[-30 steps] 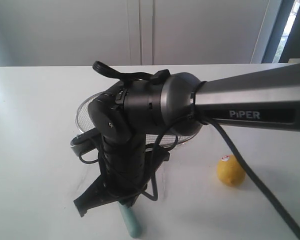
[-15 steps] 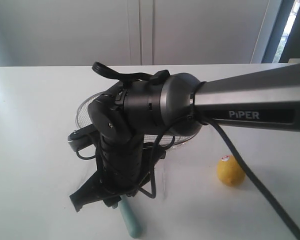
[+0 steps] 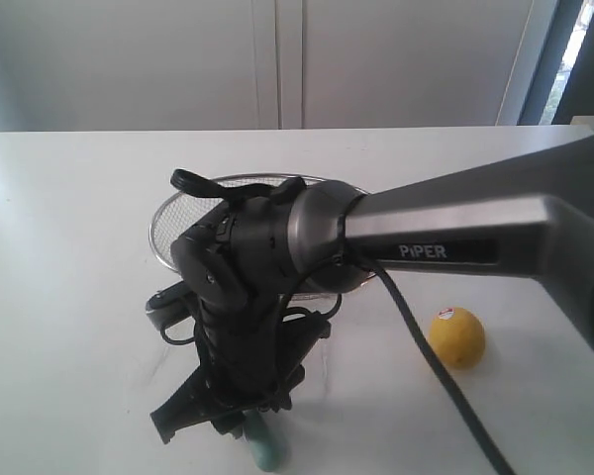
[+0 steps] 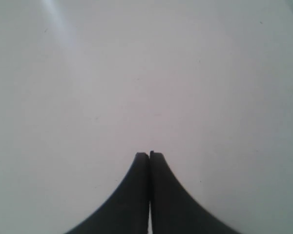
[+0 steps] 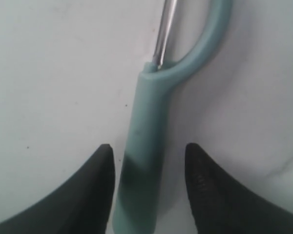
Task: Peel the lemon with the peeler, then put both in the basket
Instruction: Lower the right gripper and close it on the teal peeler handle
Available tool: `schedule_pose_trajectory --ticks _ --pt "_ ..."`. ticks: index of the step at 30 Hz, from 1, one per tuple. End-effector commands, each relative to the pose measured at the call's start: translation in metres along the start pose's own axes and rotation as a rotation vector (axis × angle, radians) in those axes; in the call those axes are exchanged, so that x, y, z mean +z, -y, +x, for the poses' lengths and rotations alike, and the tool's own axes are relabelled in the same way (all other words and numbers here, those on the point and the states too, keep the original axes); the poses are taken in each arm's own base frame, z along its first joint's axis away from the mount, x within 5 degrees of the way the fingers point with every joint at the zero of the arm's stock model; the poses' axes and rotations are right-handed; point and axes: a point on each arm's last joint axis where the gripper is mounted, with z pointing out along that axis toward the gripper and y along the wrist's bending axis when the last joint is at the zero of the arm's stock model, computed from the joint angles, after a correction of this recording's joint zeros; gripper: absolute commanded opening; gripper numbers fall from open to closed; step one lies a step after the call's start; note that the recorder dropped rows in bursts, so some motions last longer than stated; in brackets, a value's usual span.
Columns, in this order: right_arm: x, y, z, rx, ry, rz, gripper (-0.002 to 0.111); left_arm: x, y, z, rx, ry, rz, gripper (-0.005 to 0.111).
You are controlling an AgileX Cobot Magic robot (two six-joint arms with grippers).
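My left pincer [image 4: 149, 157] is pressed shut over the bare table [image 4: 136, 73]. My right arm crosses in front of the basket [image 3: 162, 220], wrist bent steeply down. My right pincer [image 5: 149, 146] stands wide astride the peeler [image 5: 147, 112], which lies flat, its handle between my fingers and its blade head pointing away from my wrist. The lemon [image 3: 456, 336] sits right of the basket, well apart.

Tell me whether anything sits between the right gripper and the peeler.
Nothing visible does. The right gripper is open, with its fingers on either side of the peeler handle, which lies on the table. No other thing shows between them.
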Motion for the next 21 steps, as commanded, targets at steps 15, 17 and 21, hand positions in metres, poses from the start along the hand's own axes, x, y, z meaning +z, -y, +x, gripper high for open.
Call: schedule_pose_trajectory --ticks 15,17,21 --pt "0.015 0.0 0.0 -0.011 -0.028 0.018 0.038 0.001 0.0 0.004 -0.005 -0.021 -0.001 0.0" --pt "0.015 0.0 0.0 -0.019 -0.028 0.018 0.03 0.001 0.0 0.004 -0.005 -0.021 -0.001 0.0" --pt "0.015 0.0 0.0 -0.021 -0.028 0.018 0.016 0.001 0.0 0.004 -0.005 -0.021 -0.001 0.0"
